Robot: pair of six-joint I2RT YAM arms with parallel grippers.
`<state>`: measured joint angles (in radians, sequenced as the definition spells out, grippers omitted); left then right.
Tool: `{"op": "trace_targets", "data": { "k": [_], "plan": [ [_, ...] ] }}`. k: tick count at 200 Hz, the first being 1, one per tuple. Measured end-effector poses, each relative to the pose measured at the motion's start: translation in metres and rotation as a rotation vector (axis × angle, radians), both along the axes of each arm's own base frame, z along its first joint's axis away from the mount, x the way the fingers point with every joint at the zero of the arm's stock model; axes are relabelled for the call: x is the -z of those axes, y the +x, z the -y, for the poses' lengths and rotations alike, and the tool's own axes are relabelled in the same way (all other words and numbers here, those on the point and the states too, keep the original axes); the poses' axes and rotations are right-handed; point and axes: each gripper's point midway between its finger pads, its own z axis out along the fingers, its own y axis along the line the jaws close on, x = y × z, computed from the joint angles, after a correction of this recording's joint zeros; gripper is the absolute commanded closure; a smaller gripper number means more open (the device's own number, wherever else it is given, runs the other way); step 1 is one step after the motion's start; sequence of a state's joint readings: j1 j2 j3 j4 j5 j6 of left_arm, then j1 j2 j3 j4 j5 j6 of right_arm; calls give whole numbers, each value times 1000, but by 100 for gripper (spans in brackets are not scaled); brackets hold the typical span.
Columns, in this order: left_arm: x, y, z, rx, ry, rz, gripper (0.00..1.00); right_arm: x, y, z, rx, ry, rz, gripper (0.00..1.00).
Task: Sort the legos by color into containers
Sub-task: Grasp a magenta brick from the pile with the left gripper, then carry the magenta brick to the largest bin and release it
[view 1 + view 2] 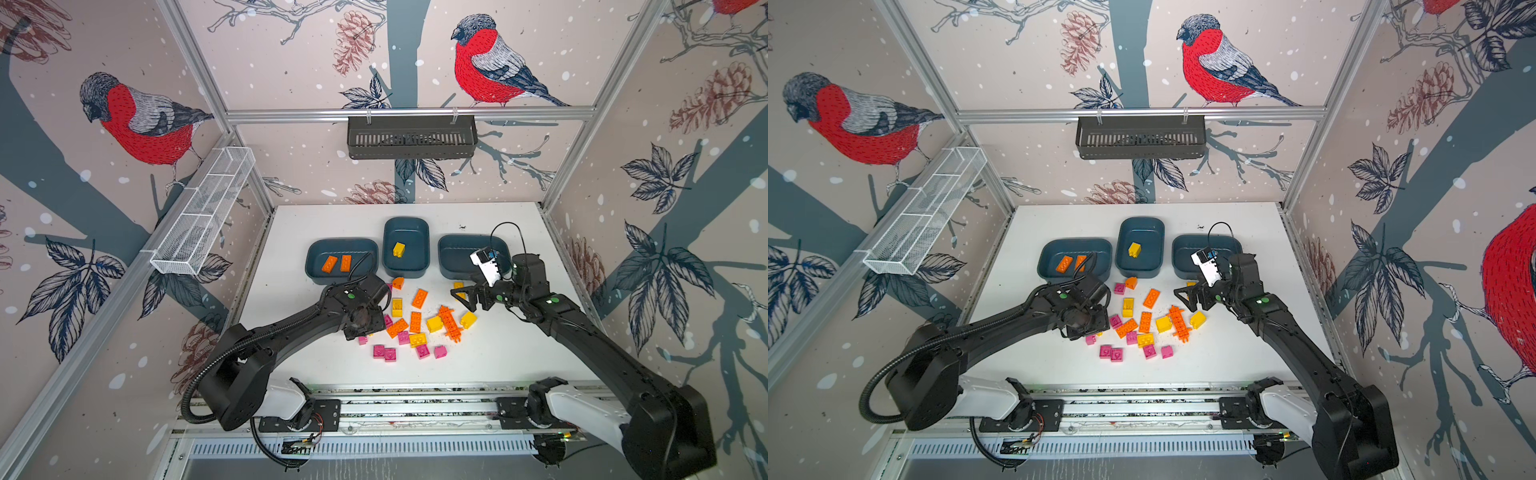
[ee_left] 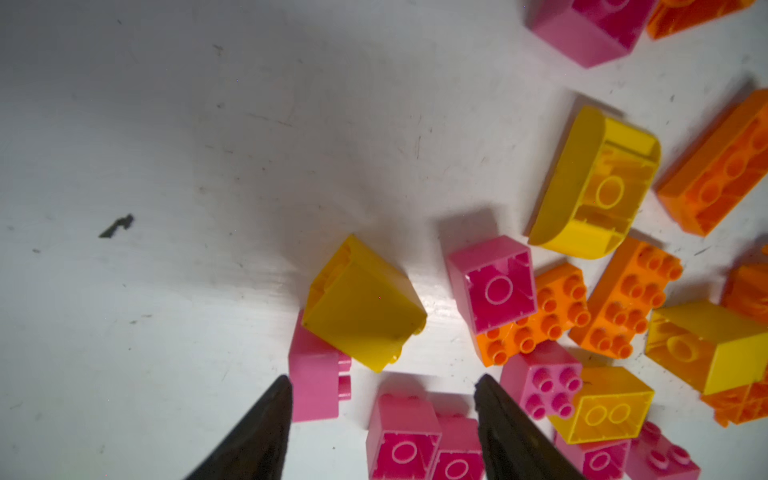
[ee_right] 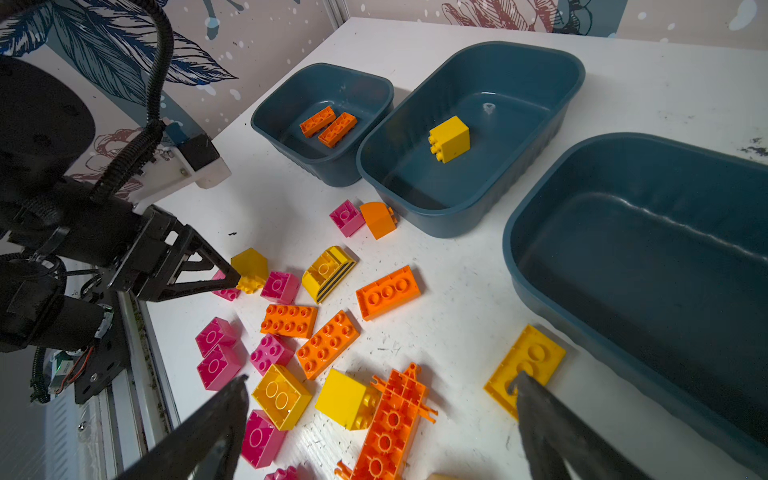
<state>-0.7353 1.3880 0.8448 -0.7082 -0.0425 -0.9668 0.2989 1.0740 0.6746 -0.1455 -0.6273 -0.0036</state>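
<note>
White counter (image 1: 498, 361), bird-papered walls (image 1: 291, 62). Sorted: two orange legos (image 1: 336, 264) in left container (image 1: 316, 253), one yellow lego (image 1: 398, 249) in middle container (image 1: 405, 232); right container (image 1: 457, 253) empty. Outstanding: some twenty loose legos (image 1: 415, 322) mid-counter, every pink included. Left jaws parted, empty, at tilted yellow brick (image 2: 361, 303). Right jaws wide, empty, over flat yellow plate (image 3: 525, 365).

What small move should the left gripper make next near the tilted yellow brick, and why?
Probably ease the left gripper forward until its open jaws straddle the small yellow plastic brick. In the left wrist view that brick lies just past the fingertips, tilted against a pink studded brick, so closing here would likely miss it.
</note>
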Motion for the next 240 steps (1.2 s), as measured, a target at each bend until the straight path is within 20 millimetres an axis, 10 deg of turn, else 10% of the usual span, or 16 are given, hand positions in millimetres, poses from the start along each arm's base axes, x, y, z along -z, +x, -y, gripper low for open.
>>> {"op": "trace_targets", "data": {
  "k": [163,240],
  "plan": [
    [35,-9,-24,25,116,-1,78,8,-1,0,-2,-7,-23,1],
    [2,8,-15,41,96,73,84,4,1,-1,-2,-5,-16,0]
  ]
}}
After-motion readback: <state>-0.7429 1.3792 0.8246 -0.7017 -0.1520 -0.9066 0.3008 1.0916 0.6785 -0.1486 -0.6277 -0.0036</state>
